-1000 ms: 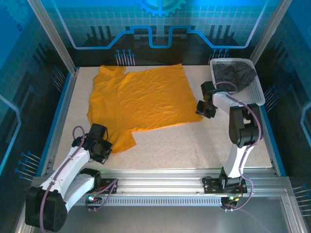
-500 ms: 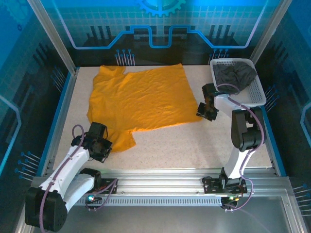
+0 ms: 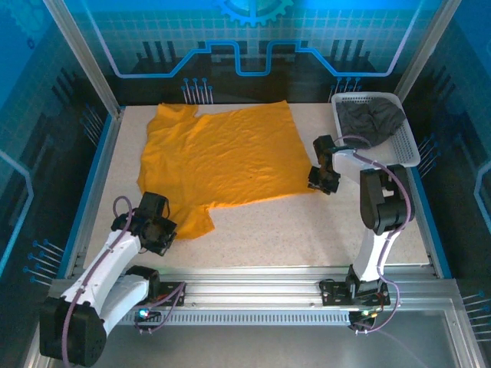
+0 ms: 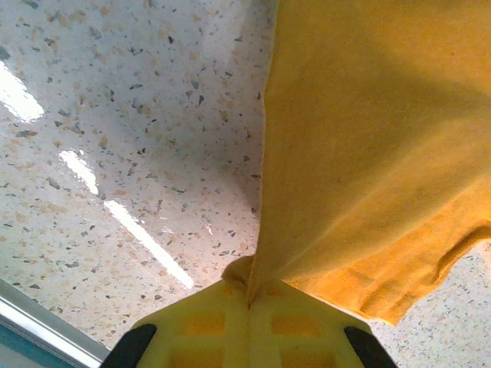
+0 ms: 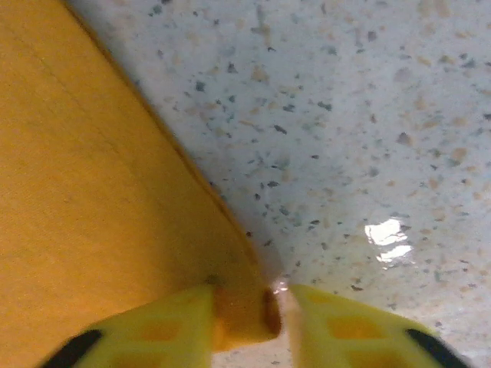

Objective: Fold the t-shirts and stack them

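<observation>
Speckled table (image 3: 291, 222): basket (image 3: 409, 147) with grey t-shirt (image 3: 372, 119)

A white plastic mesh basket (image 3: 409, 144) sits at the far right corner of the pale speckled surface (image 3: 291, 230) (glossy, catching glare).

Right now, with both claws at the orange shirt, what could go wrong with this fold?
1. The right claw stands open with only the tip of the orange shirt corner between its fingers; closing there could catch too little cloth and slip.
2. The left claw pinches just a narrow bunch of the shirt's edge, which may pull free when lifted.
3. The right arm works close beside the basket; a wide swing might bump it.
</observation>
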Robot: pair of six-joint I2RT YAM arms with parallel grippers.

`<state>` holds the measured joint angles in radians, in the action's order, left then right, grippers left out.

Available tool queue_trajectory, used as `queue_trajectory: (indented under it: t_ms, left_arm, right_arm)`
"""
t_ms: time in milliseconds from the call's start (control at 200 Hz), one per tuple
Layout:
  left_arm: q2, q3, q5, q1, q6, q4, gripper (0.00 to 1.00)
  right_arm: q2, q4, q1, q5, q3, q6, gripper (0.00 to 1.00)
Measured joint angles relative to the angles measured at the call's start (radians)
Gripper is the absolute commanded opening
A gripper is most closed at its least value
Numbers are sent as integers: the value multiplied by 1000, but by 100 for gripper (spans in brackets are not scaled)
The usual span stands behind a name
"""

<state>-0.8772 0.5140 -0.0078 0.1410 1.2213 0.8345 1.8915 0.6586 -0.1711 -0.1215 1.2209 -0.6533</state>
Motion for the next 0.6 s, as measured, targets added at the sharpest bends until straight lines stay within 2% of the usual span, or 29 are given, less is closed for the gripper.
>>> queue_trajectory:
  t_ms: [70,280,475,600]
  left_arm:
    - [3,2,0,0,0,0,0]
    - [2,15,14,0,-26,21,0]
    - [-17,27,78,0,-74,53,0]
    - [1,27,112,4,-86,95,0]
  right_arm:
    - [5,0,-2,-3,11,2,0]
    - [-24,29,-14,-72,11,-16,0]
    - [-176,111,-14,-165,-62,-27,0]
    - [-280,177,-14,-177,-147,-44,0]
